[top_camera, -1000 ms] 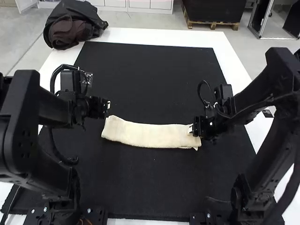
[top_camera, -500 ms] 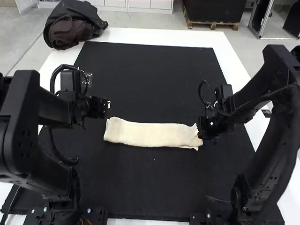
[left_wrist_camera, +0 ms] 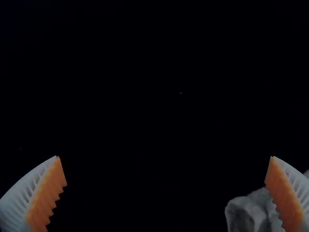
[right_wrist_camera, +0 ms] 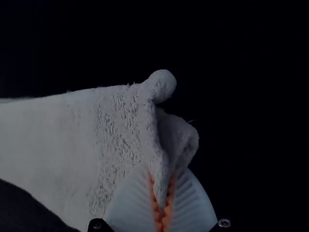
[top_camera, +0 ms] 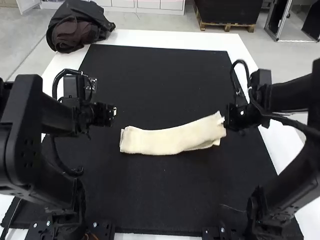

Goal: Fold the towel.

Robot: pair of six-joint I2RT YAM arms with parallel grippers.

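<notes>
The towel (top_camera: pixel 172 140) is a long, thin strip, pale and creamy, lying across the black mat (top_camera: pixel 155 195) on the white table (top_camera: pixel 160 38). It is folded up narrow, and bits of more than one layer peek out at its ends and along the near side by the right end. The strip bends a little, so its right end points more to the far side than its left end does.

The right gripper (top_camera: pixel 224 121) has that right end. Its jaws are closed on a pinch of the cloth, with the soft edge squeezed between the orange pads (right_wrist_camera: pixel 169 195). Past the pinch, the towel makes a little round bump at the corner, and a floppy fold sits just beside it. I can't tell how much of that end is up off the mat.

The left gripper (top_camera: pixel 115 112) is over the mat near the towel's other end, a bit toward the far side. Its jaws are wide open with nothing between them. In the left wrist view, a crumpled bit of towel shows by one white, bumpy finger (left_wrist_camera: pixel 294 193).
</notes>
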